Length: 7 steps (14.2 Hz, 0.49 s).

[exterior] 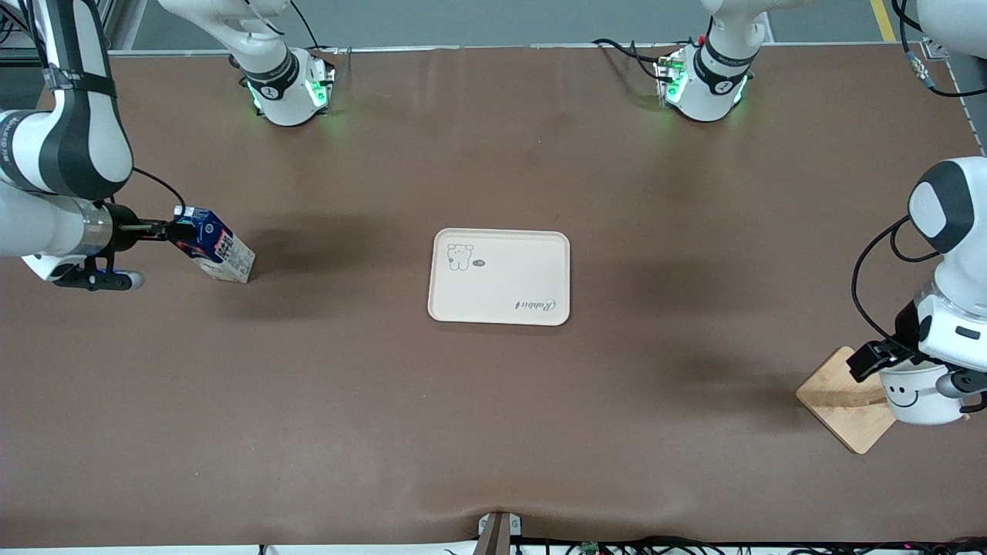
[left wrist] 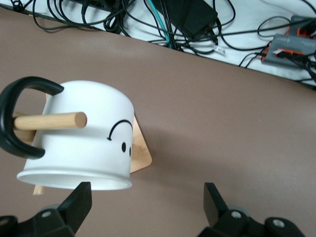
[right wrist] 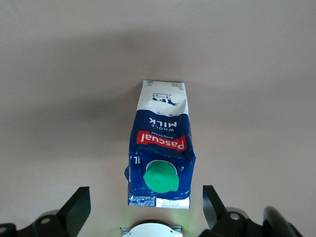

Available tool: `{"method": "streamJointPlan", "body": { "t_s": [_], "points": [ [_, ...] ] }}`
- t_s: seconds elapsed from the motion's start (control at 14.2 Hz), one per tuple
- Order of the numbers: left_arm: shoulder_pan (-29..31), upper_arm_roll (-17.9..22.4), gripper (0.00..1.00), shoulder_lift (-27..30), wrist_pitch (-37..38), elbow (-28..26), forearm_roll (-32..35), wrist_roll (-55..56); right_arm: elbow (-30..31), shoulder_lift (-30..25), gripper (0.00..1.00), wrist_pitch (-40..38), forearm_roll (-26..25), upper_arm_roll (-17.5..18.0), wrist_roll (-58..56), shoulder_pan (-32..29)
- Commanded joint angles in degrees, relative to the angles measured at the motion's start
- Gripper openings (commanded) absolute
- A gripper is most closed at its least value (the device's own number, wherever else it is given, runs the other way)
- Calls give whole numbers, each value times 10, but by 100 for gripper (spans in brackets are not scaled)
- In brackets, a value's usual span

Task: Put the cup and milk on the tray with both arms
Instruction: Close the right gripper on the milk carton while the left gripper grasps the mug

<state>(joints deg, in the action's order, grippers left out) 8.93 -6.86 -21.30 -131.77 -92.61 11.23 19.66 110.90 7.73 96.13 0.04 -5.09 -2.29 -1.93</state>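
While the cup (exterior: 919, 395) hangs by its handle on a wooden peg, left gripper (left wrist: 145, 207) gapes empty; rigid, light, take the rim. Farther, milk (exterior: 215, 246) on table, right gripper (right wrist: 145, 207) wide, empty; carton crushable, grip mid-body.

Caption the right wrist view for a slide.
Right claw open above the upright milk carton, fingers apart on either side of its green cap, brown table below.

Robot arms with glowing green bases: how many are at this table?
2. The right arm reaches over its end of the table toward the blue-and-white milk carton; the left arm is over the white smiley mug at its end.
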Motion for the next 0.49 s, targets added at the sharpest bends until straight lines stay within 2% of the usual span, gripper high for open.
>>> {"method": "streamJointPlan", "body": {
  "t_s": [0.0,0.21,0.42],
  "points": [
    [3,0,100,1,-69,-38,42,34,53,-36,100,31,1,5,13,-5],
    [3,0,100,-2,-98,-52,91,83,92,-47,100,68,1,5,13,-11],
    [3,0,99,-7,-106,-54,124,98,99,-47,100,75,0,4,13,-15]
  ]
}}
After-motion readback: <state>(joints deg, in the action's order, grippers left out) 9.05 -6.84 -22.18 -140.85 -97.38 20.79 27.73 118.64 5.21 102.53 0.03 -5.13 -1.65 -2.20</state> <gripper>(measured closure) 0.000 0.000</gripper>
